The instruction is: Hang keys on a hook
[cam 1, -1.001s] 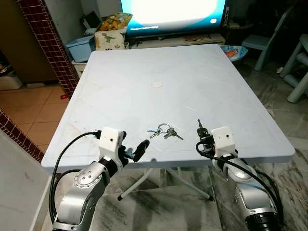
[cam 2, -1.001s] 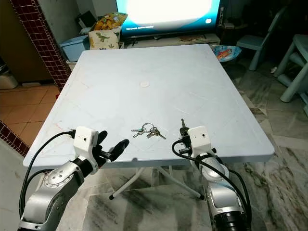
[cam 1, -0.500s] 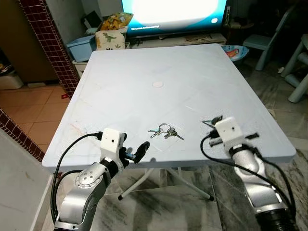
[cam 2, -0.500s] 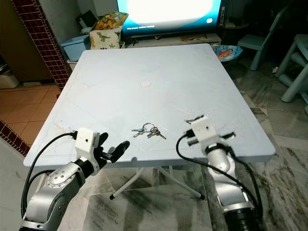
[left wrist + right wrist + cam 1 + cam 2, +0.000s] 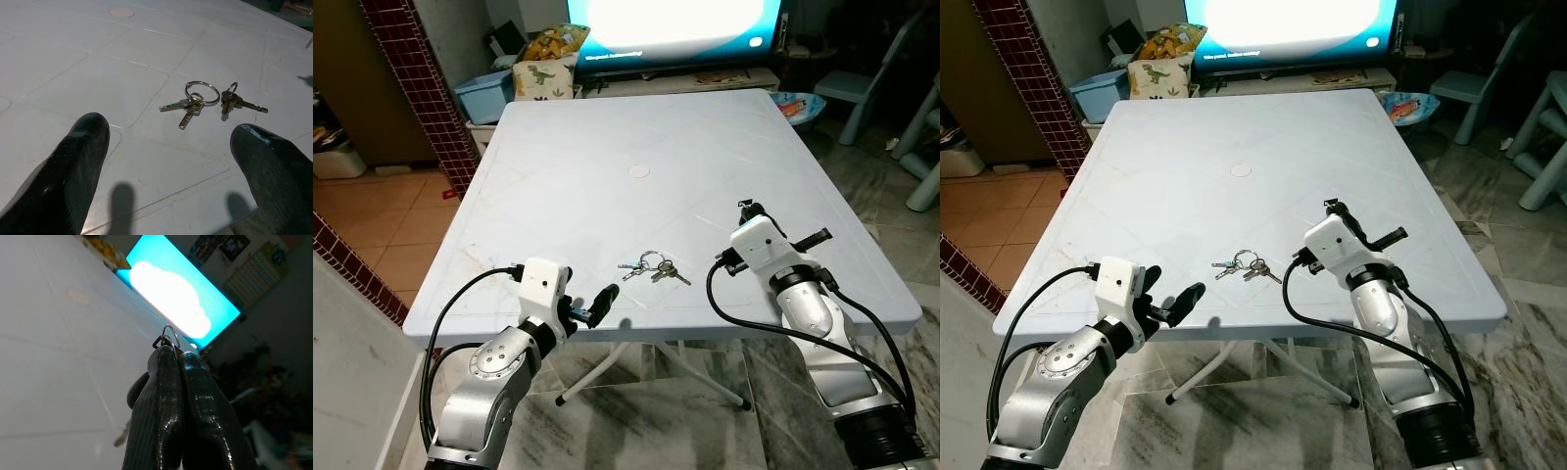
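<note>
Right gripper (image 5: 171, 357) pinches a thin wire loop (image 5: 169, 334), most of it hidden between the fingers, too small to identify; TV (image 5: 675, 22) cut off by top edge; left gripper (image 5: 168, 161) fingers cut off by frame edge; bench (image 5: 607, 127) legs mostly hidden

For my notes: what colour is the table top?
Pale blue-white table top, clearest in the left eye view.
</note>
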